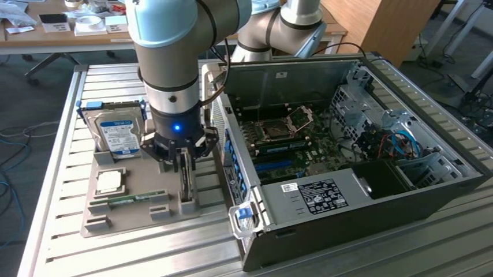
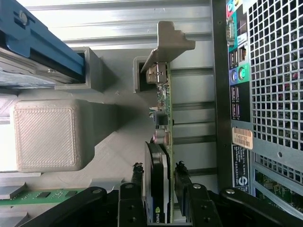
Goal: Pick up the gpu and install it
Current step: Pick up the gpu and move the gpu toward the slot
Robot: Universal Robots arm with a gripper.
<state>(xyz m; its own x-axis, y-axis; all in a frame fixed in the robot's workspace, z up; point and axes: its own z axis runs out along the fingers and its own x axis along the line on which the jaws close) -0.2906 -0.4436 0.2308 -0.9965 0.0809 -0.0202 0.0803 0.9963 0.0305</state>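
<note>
on slatted metal table (image 1: 54,173), gpu (image 2: 158,175) in grey tray (image 1: 127,219), desk (image 1: 46,36) behind

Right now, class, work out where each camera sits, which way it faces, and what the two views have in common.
Exterior view: high off the arm, looking down on the slatted table, gray holder and open computer case; the arm and gripper show.
Wrist view: on the wrist, looking along the gripper at the gpu standing on edge in the holder; the gripper's black links show.
Shared: gpu, gripper, holder, computer case.
</note>
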